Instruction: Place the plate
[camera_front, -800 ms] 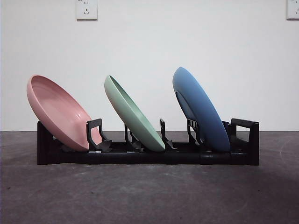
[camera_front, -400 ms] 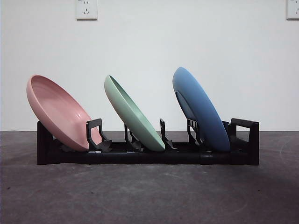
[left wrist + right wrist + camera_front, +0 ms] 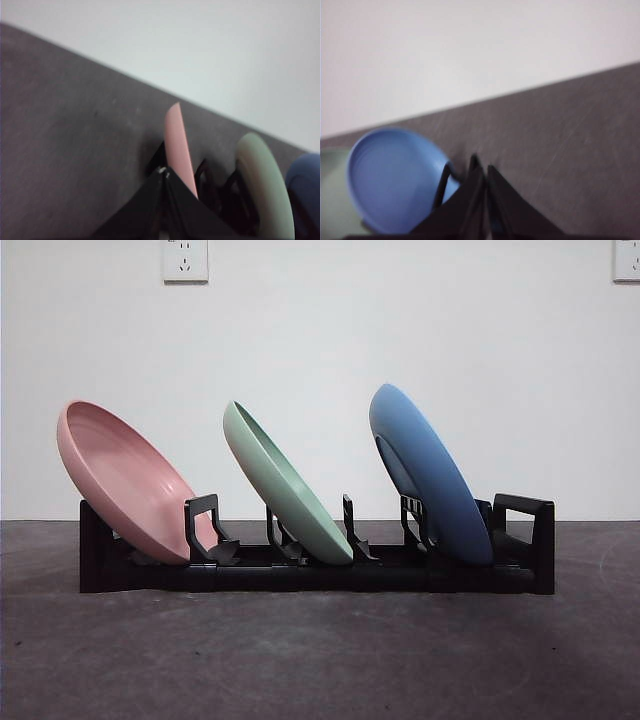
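Observation:
Three plates lean in a black rack [image 3: 320, 575]: a pink plate [image 3: 125, 480] at the left, a green plate [image 3: 285, 485] in the middle, a blue plate [image 3: 430, 475] at the right. Neither arm shows in the front view. My left gripper [image 3: 164, 172] is shut and empty, hanging away from the rack near the pink plate [image 3: 179, 147], with the green plate [image 3: 265, 185] beyond. My right gripper [image 3: 481, 167] is shut and empty too, beside the blue plate [image 3: 395, 177].
The rack stands on a dark grey table [image 3: 320, 660] before a white wall with two sockets [image 3: 185, 260]. An unfilled slot with black posts [image 3: 348, 530] sits between the green and blue plates.

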`<state>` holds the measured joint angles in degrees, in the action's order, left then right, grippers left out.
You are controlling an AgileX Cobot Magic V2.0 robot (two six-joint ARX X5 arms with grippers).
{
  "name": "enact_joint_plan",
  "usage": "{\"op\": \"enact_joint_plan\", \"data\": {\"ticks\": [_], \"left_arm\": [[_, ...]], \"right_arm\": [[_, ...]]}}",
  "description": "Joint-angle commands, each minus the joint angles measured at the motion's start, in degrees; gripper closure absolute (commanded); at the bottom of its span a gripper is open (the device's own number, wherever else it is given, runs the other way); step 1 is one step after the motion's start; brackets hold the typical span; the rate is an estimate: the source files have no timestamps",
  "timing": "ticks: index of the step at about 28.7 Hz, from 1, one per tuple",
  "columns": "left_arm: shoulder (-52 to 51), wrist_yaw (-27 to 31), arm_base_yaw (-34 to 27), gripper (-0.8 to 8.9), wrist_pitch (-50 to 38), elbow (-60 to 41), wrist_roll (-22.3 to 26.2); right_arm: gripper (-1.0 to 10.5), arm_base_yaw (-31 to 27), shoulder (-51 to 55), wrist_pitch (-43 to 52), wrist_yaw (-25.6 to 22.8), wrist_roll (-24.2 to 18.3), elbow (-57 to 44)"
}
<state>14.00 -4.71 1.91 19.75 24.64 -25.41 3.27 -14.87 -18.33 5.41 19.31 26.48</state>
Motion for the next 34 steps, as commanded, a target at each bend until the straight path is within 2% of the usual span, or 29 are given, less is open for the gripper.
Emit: {"op": "enact_joint_plan", "data": {"ticks": [1, 6, 13, 18, 19, 20, 21, 22, 23, 24, 28, 31, 34], "left_arm": [[4.74, -1.31, -0.02, 8.02, 4.72, 6.36, 3.58], [13.6, -6.08, 0.0, 8.03, 14.51, 16.57, 6.62], [24.48, -13.42, 0.04, 8.03, 27.08, 26.99, 9.18], [32.17, -16.85, 0.04, 7.92, 35.01, 33.62, 11.74], [33.81, -16.85, 0.04, 7.34, 36.26, 34.97, 11.96], [35.17, -16.85, 0.04, 6.29, 36.52, 35.89, 11.98], [36.15, -16.83, 0.04, 5.24, 36.52, 36.59, 11.96], [36.87, -16.83, 0.04, 4.57, 36.41, 37.11, 11.96], [37.29, -16.85, 0.04, 4.36, 36.41, 37.44, 11.96], [37.35, -16.83, 0.04, 4.36, 36.39, 37.51, 11.91], [37.13, -16.83, 0.04, 4.38, 35.95, 37.51, 11.91], [37.13, -16.83, 0.04, 4.38, 36.0, 37.51, 11.8], [37.13, -16.83, 0.04, 4.38, 36.0, 37.51, 11.8]], "right_arm": [[9.3, -0.02, -5.05, -3.74, 3.17, -0.52, 5.4], [9.3, -0.02, -14.56, -10.8, 14.51, -0.66, 13.97], [9.3, 0.09, -27.06, -19.93, 24.85, -2.08, 23.96], [9.3, 1.73, -35.12, -24.94, 26.12, -5.44, 29.79], [9.3, 2.32, -36.98, -25.29, 26.12, -6.69, 30.77], [9.0, 2.93, -38.6, -25.24, 26.12, -8.41, 31.5], [8.1, 3.56, -40.02, -25.16, 26.1, -9.9, 32.11], [6.6, 4.15, -41.13, -25.16, 26.1, -10.73, 32.61], [5.7, 4.66, -41.99, -24.98, 26.1, -10.75, 32.96], [5.5, 5.09, -42.16, -24.9, 26.1, -10.75, 33.05], [5.6, 6.78, -41.33, -24.13, 26.14, -10.25, 33.24], [7.1, 9.9, -43.04, -23.96, 26.12, -6.32, 35.41], [7.3, 13.05, -48.68, -24.33, 26.1, -4.74, 41.07]]}}
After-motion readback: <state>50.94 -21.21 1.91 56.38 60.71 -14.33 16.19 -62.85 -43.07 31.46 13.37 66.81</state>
